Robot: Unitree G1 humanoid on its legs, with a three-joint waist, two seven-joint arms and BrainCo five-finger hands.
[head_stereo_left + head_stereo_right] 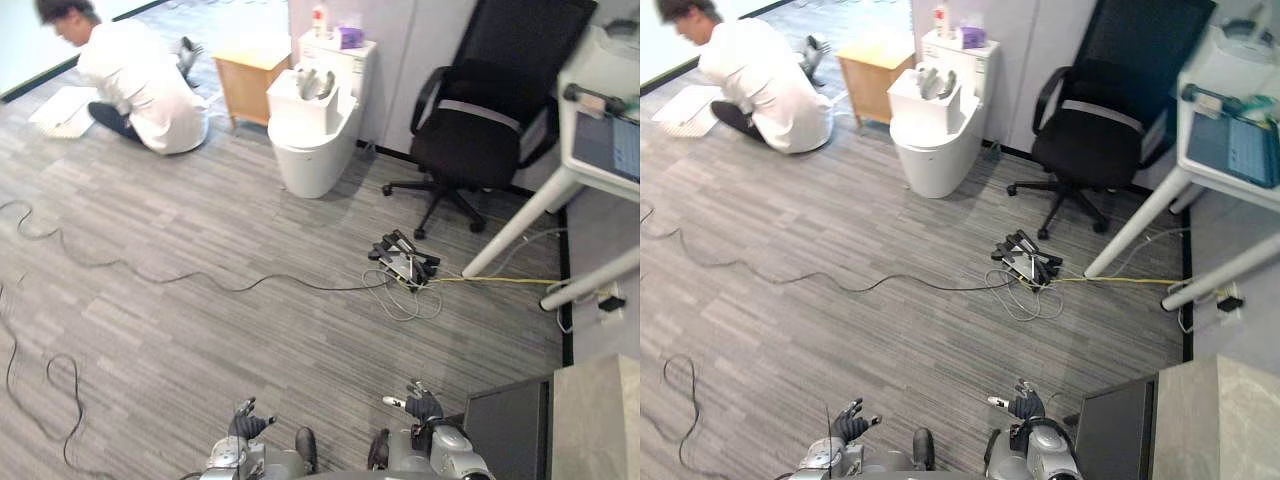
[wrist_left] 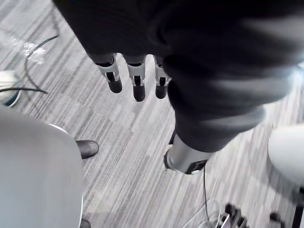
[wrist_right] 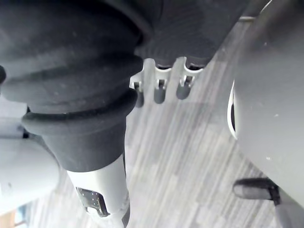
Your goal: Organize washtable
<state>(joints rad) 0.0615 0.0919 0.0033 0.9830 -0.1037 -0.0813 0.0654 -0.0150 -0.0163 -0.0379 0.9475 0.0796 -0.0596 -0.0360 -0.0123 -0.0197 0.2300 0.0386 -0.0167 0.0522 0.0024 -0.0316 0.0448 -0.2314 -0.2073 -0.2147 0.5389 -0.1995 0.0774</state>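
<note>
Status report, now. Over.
Left hand open, empty. Right hand open, empty. Counter at right, untouched. Power strip, cords lying ahead.

Floor: grey carpet planks, finely streaked, in lighter and darker patches. Toilet white, with purple box. Cabinet pale wood. Person in white shirt, dark trousers. Office chair black, grey band across back. Desk white-legged. Laptop blue-grey. Yellow cable, light grey power strip with black plugs. Left hand and right hand: silver fingers, dark tips, dark ribbed covers.
</note>
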